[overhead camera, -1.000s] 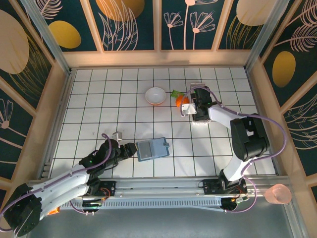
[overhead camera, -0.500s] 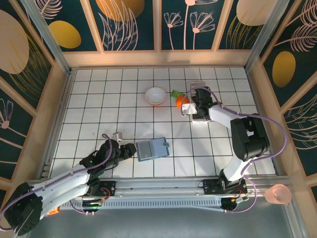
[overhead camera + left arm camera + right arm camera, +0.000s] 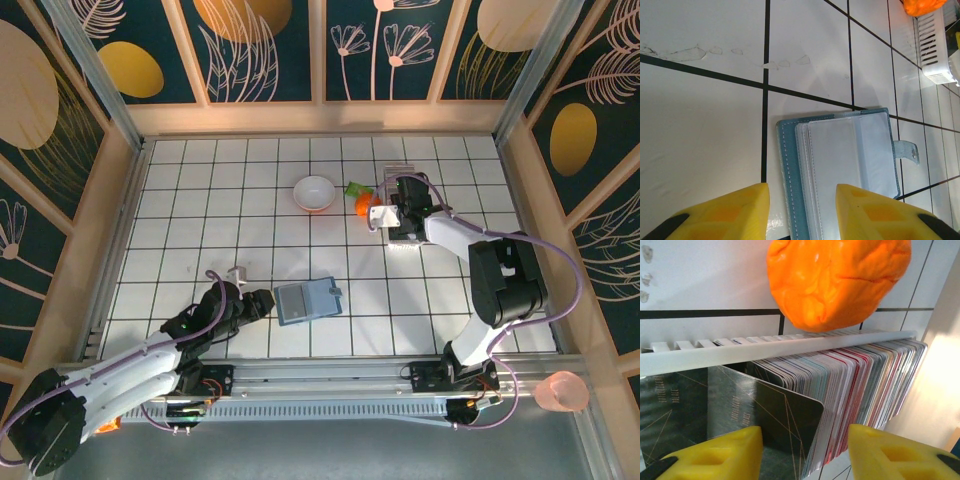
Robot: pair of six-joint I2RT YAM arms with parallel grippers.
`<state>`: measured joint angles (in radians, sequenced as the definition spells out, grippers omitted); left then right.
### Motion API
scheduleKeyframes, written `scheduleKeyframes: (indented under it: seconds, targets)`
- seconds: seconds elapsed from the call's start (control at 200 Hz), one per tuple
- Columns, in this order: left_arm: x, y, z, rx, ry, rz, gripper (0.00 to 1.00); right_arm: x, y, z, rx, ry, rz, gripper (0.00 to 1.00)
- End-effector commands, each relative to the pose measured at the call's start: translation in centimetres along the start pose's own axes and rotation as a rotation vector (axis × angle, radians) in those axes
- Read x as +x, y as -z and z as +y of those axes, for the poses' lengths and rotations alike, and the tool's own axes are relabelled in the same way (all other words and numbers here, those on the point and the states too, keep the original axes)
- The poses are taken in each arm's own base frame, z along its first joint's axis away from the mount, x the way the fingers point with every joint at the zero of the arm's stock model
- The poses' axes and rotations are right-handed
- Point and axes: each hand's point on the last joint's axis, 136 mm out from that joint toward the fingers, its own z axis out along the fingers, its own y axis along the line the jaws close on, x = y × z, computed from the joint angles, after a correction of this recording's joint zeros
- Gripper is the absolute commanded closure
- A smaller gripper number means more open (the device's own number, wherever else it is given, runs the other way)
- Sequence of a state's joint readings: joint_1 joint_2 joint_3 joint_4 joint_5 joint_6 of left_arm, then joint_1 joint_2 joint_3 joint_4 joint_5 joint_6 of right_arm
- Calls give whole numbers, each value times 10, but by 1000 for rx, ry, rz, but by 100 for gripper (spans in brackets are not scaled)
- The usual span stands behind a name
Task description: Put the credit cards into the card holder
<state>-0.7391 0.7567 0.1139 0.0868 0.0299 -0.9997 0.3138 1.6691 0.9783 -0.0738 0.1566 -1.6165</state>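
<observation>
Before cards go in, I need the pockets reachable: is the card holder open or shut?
Open: the card holder lies flat, clear inner sleeves facing up, clasp tab loose.

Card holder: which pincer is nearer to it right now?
Left. The left pincer sits at the card holder's edge, jaws apart; the right pincer is far off, at the stacked cards.

Top cam hangs high behind the arms, bases at 6 o'clock, looking down on the whole tiled table (image 3: 200,200). Left wrist cam sits close, looking at a steep slant across the card holder (image 3: 840,165), with the orange lump (image 3: 922,6) at its 1 o'clock. Right wrist cam is jammed up against that orange lump (image 3: 837,282) and the credit cards (image 3: 865,385); overhead, the card holder (image 3: 306,300) sits at 6 and the orange lump (image 3: 366,203) at 1.
</observation>
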Motion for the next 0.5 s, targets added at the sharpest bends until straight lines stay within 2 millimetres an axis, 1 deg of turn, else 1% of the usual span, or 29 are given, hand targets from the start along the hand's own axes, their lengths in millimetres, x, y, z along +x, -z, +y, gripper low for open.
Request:
scheduleKeyframes:
  seconds: [0.0, 0.06, 0.115, 0.17, 0.22, 0.32, 0.385, 0.415, 0.44, 0.475, 0.49]
  targets:
    - [3, 0, -1, 24, 14, 4, 62, 7, 10, -17, 63, -13, 12, 59]
    - [3, 0, -1, 25, 14, 4, 63, 6, 11, -16, 64, -7, 11, 61]
    - [3, 0, -1, 25, 14, 5, 64, 6, 12, -17, 66, -9, 10, 66]
    - [3, 0, -2, 28, 16, 6, 64, 7, 13, -18, 69, -11, 11, 68]
    - [3, 0, -1, 27, 16, 5, 65, 7, 14, -18, 71, -12, 9, 72]
    - [4, 0, -1, 27, 19, 6, 66, 7, 15, -17, 70, -14, 9, 78]
    - [3, 0, -2, 31, 20, 5, 67, 7, 15, -18, 74, -16, 10, 79]
    - [4, 0, -1, 29, 20, 6, 67, 7, 15, -17, 71, -18, 11, 77]
    - [4, 0, -1, 31, 20, 7, 66, 7, 15, -16, 63, -22, 11, 72]
    - [3, 0, -1, 28, 17, 5, 65, 6, 16, -17, 57, -30, 4, 58]
    - [3, 0, -1, 27, 15, 3, 65, 6, 17, -18, 58, -36, 1, 49]
